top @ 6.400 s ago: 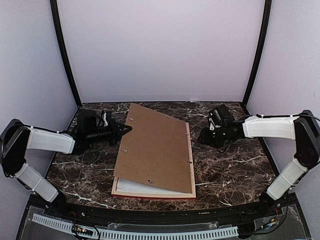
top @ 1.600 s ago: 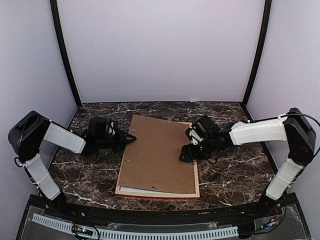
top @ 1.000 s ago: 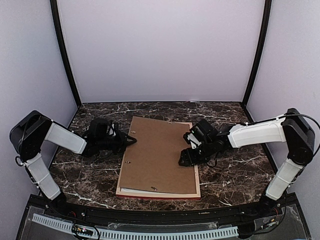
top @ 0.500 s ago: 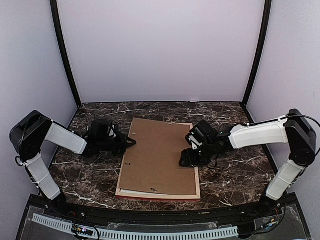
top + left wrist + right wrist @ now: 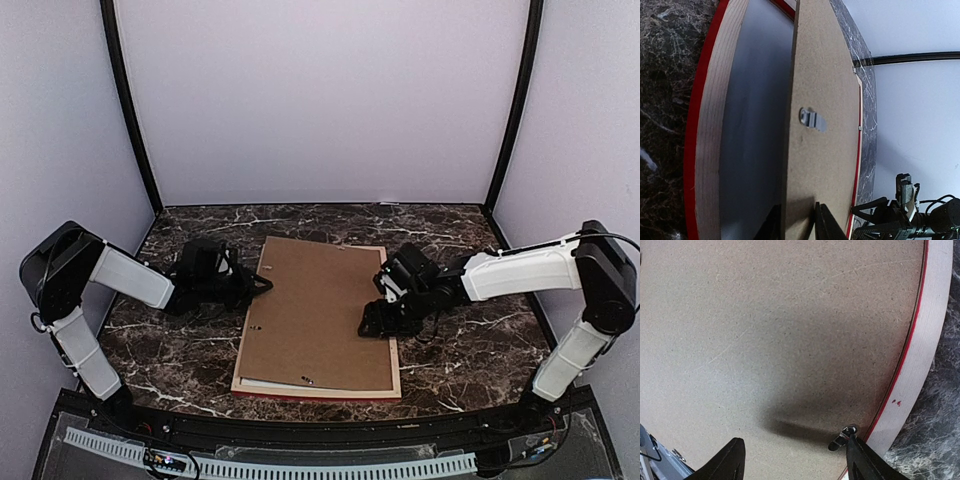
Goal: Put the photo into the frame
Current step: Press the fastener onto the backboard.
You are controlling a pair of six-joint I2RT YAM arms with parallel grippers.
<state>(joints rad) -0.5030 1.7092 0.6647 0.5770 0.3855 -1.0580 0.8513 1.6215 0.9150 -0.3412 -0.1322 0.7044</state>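
The frame lies face down on the marble, its pale wood back up and a red edge showing. A brown backing board covers it. My left gripper is part open around the board's left edge, with that edge a little above the frame. In the left wrist view the board stands between the fingers of that gripper, with the frame's rail below it. My right gripper hangs open over the board's right side, one fingertip beside a metal clip. The photo is hidden under the board.
A pale sheet shows under the board's near edge, inside the frame. Small metal clips sit on the board. Dark marble tabletop surrounds the frame, with walls at the back and both sides.
The board, earlier skewed and raised, now lies nearly square over the frame. Over the last second the right gripper slid slightly nearer along the right edge; the left arm barely moved.
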